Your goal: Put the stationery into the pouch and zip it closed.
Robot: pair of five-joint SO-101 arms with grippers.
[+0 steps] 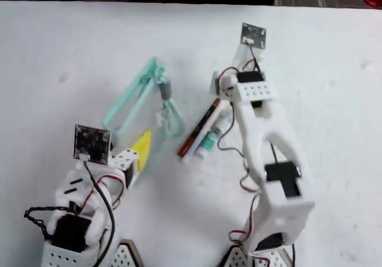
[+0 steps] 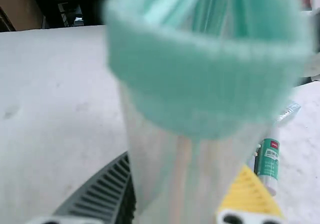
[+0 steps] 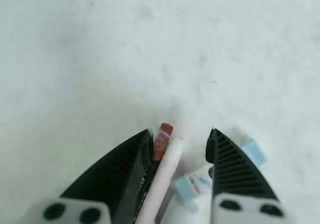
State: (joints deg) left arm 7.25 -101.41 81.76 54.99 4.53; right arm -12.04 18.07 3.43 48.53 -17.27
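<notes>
A see-through pouch (image 1: 136,103) with teal edging lies tilted left of centre, one end lifted. My left gripper (image 1: 140,150), with a yellow fingertip, is shut on its near end. In the left wrist view the pouch (image 2: 200,83) looms close between my fingers (image 2: 175,199). A dark red pen (image 1: 197,129), a white pen (image 1: 206,128) and a green-and-white tube (image 1: 210,140) lie together at centre. My right gripper (image 3: 180,144) stands open over the pens' far ends, with the red pen (image 3: 162,136) and the white pen (image 3: 165,169) between its black fingers.
A teal loop strap (image 1: 173,120) trails from the pouch toward the pens. The green tube (image 2: 268,161) lies beyond the pouch in the left wrist view. The white table (image 1: 71,52) has bare room on the far left and far right; its back edge runs along the top.
</notes>
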